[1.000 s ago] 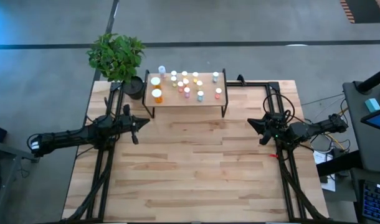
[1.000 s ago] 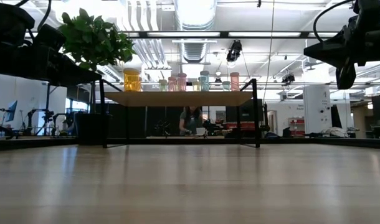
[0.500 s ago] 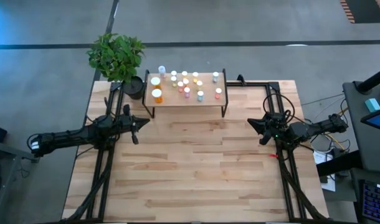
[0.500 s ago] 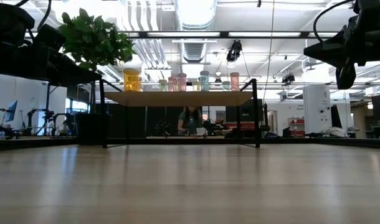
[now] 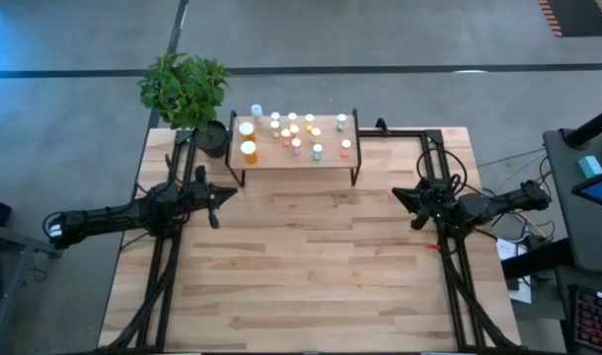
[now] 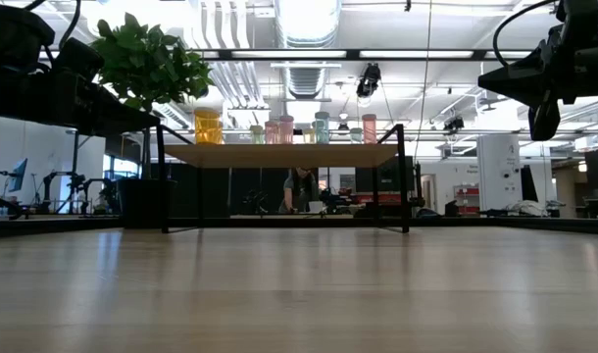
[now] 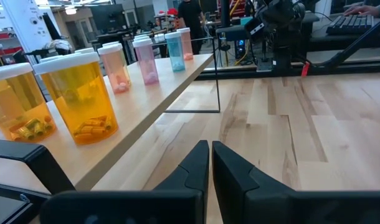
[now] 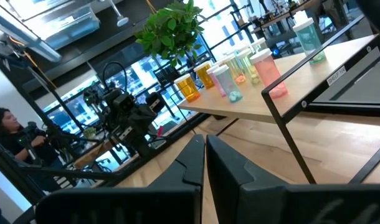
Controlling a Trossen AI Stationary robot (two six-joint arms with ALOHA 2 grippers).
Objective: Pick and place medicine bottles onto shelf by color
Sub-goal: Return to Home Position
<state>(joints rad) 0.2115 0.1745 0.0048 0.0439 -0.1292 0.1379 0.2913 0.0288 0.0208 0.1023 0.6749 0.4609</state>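
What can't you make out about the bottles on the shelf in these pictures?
High view: the medicine bottles on the shelf are too small and seen from above, so body colours barely show.
Low view: front bottles hide those behind, so no count.
Left wrist view: one large orange bottle is cut by the picture's edge.

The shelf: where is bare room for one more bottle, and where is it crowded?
The shelf front is bare between the large orange bottles and the pink bottle. The middle cluster of small bottles is crowded. The left gripper and right gripper wait clear of it.
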